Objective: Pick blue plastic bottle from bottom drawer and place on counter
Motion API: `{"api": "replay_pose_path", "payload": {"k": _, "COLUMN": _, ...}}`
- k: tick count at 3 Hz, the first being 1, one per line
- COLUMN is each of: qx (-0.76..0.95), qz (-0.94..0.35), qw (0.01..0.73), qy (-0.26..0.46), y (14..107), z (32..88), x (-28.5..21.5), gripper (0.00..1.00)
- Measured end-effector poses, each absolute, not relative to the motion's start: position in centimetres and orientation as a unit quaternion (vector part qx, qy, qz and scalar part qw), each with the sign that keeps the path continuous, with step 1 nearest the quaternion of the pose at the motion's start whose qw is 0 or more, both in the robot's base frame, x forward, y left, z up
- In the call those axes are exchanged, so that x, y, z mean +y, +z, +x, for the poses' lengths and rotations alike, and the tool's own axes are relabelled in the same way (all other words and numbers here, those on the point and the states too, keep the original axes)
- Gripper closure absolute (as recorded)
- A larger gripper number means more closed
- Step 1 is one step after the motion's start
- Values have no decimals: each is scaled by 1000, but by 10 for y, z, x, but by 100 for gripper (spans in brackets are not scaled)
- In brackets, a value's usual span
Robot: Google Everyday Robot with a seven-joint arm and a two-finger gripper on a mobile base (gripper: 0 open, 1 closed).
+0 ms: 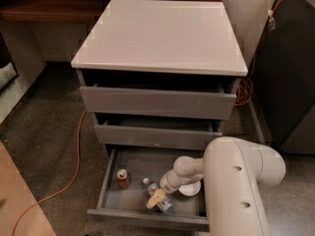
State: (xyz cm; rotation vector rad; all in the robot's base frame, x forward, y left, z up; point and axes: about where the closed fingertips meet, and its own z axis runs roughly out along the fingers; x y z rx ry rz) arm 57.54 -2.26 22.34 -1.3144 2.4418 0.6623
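The bottom drawer (147,215) is pulled wide open below two upper grey drawers. The blue plastic bottle (151,187) lies on its side in the drawer's front middle, with its white cap pointing back left. My gripper (157,198) reaches down into the drawer from the right and sits right over the bottle's lower body, covering part of it. The white counter (162,33) on top of the cabinet is bare.
A red-brown can (122,178) stands in the drawer to the left of the bottle. A white bowl (190,189) sits to its right under my arm (236,186). The two upper drawers (157,102) stand slightly open. An orange cable (74,166) runs over the floor on the left.
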Motion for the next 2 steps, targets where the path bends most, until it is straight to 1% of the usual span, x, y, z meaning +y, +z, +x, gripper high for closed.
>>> {"api": "replay_pose_path", "payload": {"k": 2, "qx": 888, "qz": -376, "qw": 125, "qy": 235, "y": 200, "z": 589, "x": -19, "gripper": 0}}
